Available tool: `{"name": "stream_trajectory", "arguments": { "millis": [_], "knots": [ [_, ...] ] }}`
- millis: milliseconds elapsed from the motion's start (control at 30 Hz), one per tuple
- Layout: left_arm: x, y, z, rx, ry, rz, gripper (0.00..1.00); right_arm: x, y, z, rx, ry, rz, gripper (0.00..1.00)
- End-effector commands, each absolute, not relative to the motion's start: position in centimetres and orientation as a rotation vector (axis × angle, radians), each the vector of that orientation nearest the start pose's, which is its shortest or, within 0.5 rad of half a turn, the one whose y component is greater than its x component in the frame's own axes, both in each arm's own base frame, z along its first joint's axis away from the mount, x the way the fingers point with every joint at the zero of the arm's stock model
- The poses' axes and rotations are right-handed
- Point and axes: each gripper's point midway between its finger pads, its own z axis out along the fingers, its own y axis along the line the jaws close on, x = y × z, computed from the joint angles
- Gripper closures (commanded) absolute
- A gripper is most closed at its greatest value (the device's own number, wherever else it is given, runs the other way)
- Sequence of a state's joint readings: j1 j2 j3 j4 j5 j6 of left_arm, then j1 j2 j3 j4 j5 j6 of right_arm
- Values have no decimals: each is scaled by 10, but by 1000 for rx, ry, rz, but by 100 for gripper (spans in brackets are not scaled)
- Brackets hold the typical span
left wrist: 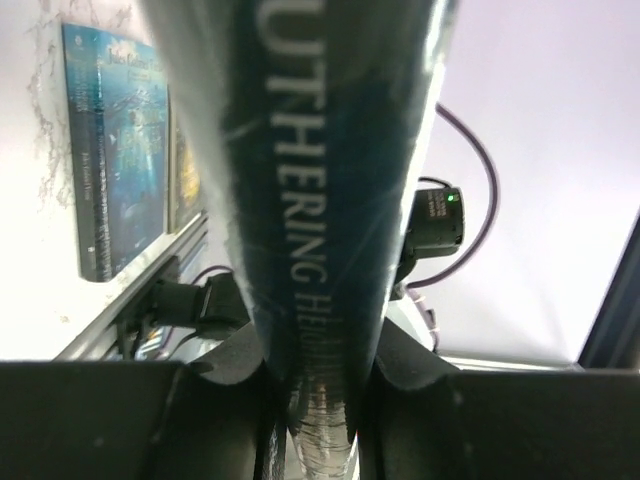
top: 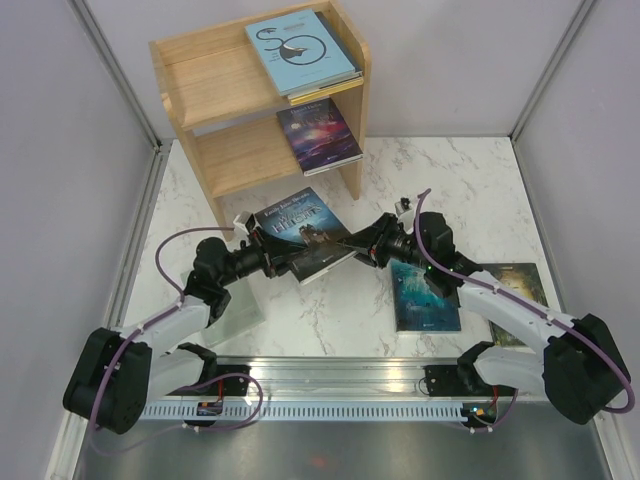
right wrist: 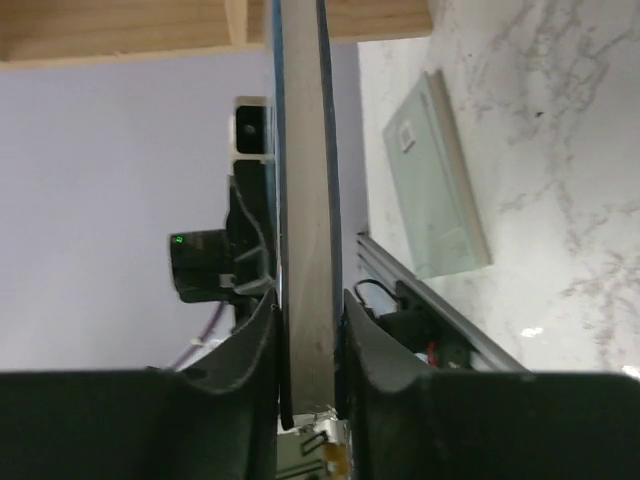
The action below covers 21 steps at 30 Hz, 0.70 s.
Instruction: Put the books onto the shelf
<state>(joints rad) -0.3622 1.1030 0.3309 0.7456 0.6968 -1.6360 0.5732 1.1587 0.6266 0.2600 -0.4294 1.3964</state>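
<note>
Bridging left tool (top: 272, 256) and right tool (top: 356, 245), dark book (top: 303, 232) points lengthwise toward shelf (top: 190, 62).

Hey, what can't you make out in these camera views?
- Top view: pale book mostly hidden under the left arm.
- Top view: green book partly covered by the right arm.
- Left wrist view: held dark book fills the middle of the frame, title cut off at the top edge.
- Right wrist view: shelf cut off by the top edge.
</note>
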Motion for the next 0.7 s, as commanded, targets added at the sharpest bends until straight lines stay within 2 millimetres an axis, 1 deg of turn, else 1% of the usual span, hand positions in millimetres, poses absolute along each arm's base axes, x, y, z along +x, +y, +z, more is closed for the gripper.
{"name": "stream_trajectory", "arguments": {
  "millis": [0, 33, 67, 100, 133, 167, 200, 300, 367, 400, 433, 467, 500, 533, 600, 633, 667],
  "knots": [
    [222, -236, 278, -424, 1720, -2062, 98, 254, 301, 265, 465, 2009, 1764, 78],
    [222, -236, 278, -430, 1722, -2056, 98, 253, 304, 273, 436, 1990, 1789, 86],
    [222, -236, 280, -423, 1722, -2056, 98, 252, 305, 273, 427, 1995, 1792, 100],
    [221, -237, 279, -409, 1729, -2047, 98, 251, 305, 276, 419, 1988, 1796, 100],
    [221, -237, 275, -423, 1763, -2037, 98, 250, 305, 279, 408, 1979, 1796, 100],
    [220, -238, 281, -399, 1764, -2031, 98, 249, 304, 279, 407, 1980, 1789, 100],
    [219, -238, 281, -369, 1773, -1997, 98, 246, 302, 282, 396, 1973, 1787, 100],
    [219, -238, 275, -340, 1863, -1884, 98, 240, 297, 281, 387, 1986, 1765, 100],
    [219, -237, 269, -335, 1925, -1816, 94, 235, 293, 281, 385, 1994, 1756, 100],
    [217, -236, 270, -325, 1932, -1805, 92, 234, 292, 282, 385, 1990, 1752, 100],
    [216, -236, 270, -324, 1941, -1795, 89, 232, 290, 281, 387, 1993, 1746, 100],
    [215, -235, 270, -316, 1946, -1788, 84, 230, 288, 279, 393, 2002, 1734, 100],
    [213, -235, 267, -315, 1959, -1779, 81, 229, 285, 283, 399, 1981, 1731, 100],
    [212, -234, 267, -313, 1963, -1777, 70, 229, 283, 281, 410, 1981, 1727, 100],
    [210, -234, 262, -314, 1984, -1763, 61, 226, 280, 287, 422, 1958, 1740, 100],
    [208, -233, 262, -313, 1991, -1759, 54, 226, 279, 288, 423, 1952, 1741, 100],
    [207, -233, 262, -293, 1994, -1750, 48, 225, 278, 294, 422, 1935, 1749, 100]
  ]
}}
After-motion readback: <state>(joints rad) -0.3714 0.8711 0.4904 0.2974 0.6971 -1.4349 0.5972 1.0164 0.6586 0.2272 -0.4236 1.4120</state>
